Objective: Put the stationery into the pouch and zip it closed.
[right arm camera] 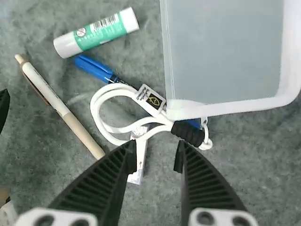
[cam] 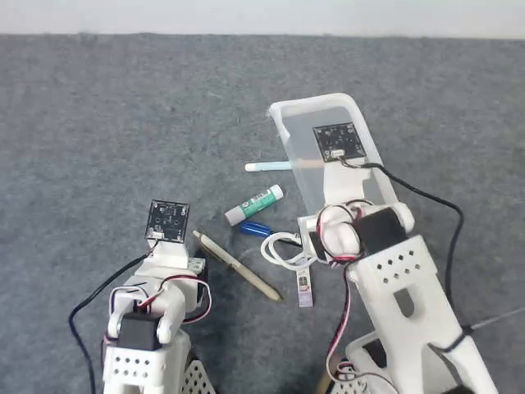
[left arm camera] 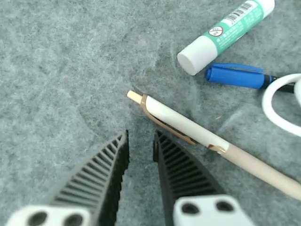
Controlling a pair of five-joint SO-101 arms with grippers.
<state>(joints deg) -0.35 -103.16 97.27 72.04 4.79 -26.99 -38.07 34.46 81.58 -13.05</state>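
Jaws narrowly apart, empty; left arm (cam: 152, 316) beside pen (left arm camera: 188, 123), right arm (cam: 398, 271) over cord (right arm camera: 95, 110).

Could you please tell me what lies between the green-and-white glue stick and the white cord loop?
A blue capped pen lies between the green-and-white glue stick and the white cord loop, clearest in the right wrist view.

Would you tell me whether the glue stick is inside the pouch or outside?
Out: the glue stick lies on the mat beside the blue pen, outside the pouch.
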